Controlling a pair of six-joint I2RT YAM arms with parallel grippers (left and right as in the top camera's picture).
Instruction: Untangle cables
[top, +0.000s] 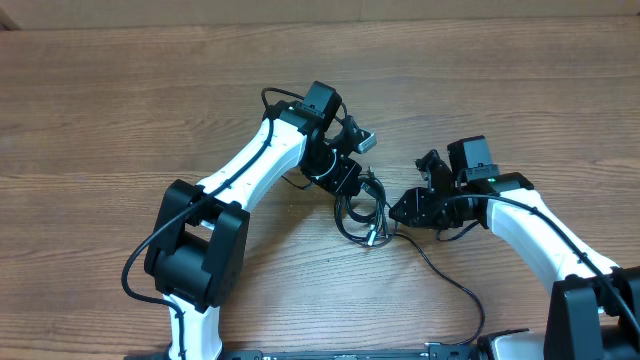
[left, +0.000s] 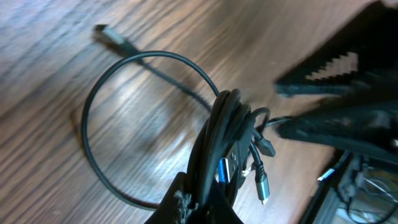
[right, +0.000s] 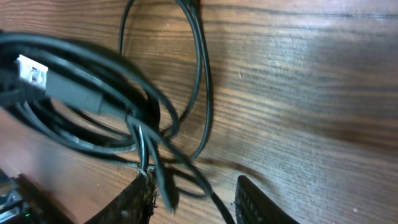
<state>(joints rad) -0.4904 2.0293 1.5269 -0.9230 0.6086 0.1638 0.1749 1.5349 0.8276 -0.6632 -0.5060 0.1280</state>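
Observation:
The cables (top: 365, 212) are a tangled bundle of thin black cords in the middle of the wooden table. My left gripper (top: 350, 185) is shut on the bundle; in the left wrist view its jaws (left: 205, 199) pinch several strands (left: 221, 137), and a grey plug (left: 261, 183) hangs free. One strand loops over the table to a plug (left: 109, 34). My right gripper (top: 405, 208) is just right of the bundle. In the right wrist view it is open (right: 194, 202), with cable strands (right: 81, 93) running between its fingers.
A thin black cord (top: 455, 280) trails from the bundle toward the front edge on the right. The right gripper's open jaws (left: 329, 93) show in the left wrist view, close to the bundle. The wooden table (top: 120, 120) surrounds both arms.

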